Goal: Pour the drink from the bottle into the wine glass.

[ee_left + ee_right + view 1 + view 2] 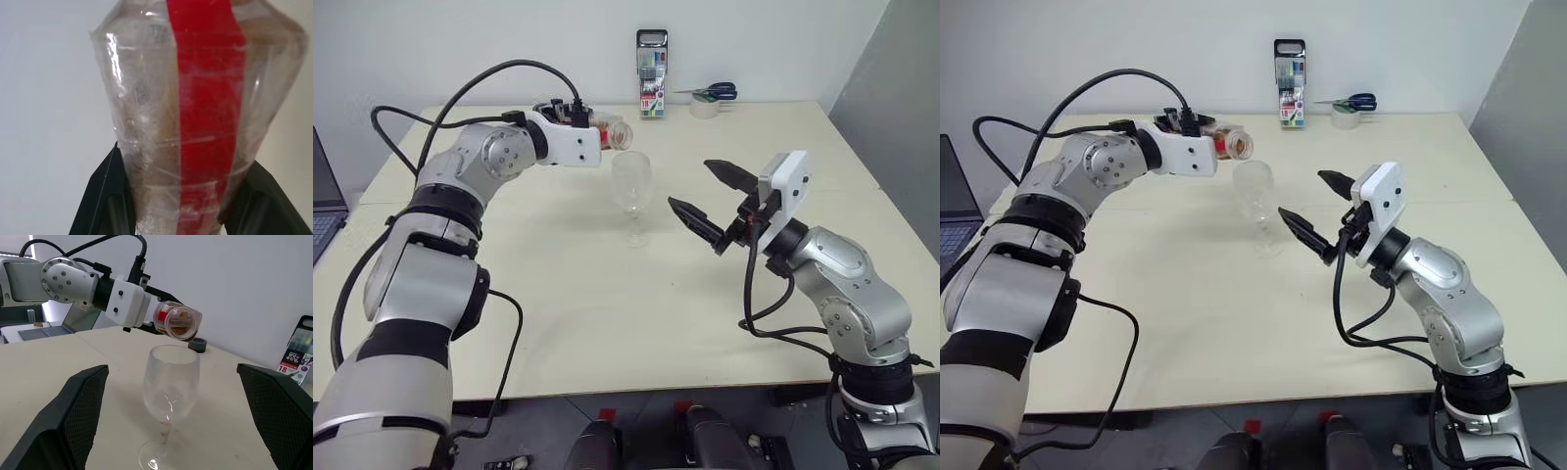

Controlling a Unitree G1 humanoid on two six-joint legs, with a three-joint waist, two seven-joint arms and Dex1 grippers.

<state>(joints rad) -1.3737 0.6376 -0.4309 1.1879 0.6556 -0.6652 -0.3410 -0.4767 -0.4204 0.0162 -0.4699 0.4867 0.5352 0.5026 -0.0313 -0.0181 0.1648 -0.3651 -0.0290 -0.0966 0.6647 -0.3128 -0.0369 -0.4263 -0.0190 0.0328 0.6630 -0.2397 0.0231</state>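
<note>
My left gripper (588, 125) is shut on the bottle (613, 133), a small clear plastic one with a red stripe (208, 98). It lies tipped almost level, its open mouth (182, 323) just above and behind the rim of the wine glass (632, 186). A little tea-coloured drink (177, 327) lies along the inside of the bottle. The glass stands upright on the cream table (558, 294), and its bowl (171, 377) looks empty. To the right of the glass my right gripper (690, 184) hangs open and holds nothing, its fingers (73, 416) to either side of the glass in the right wrist view.
A tall marker pack (652, 61), blue-handled scissors (716, 93) and a tape roll (705, 108) sit at the table's far edge. A small dark grey round object (198, 344) lies behind the glass. A laptop (323, 196) is off the left side.
</note>
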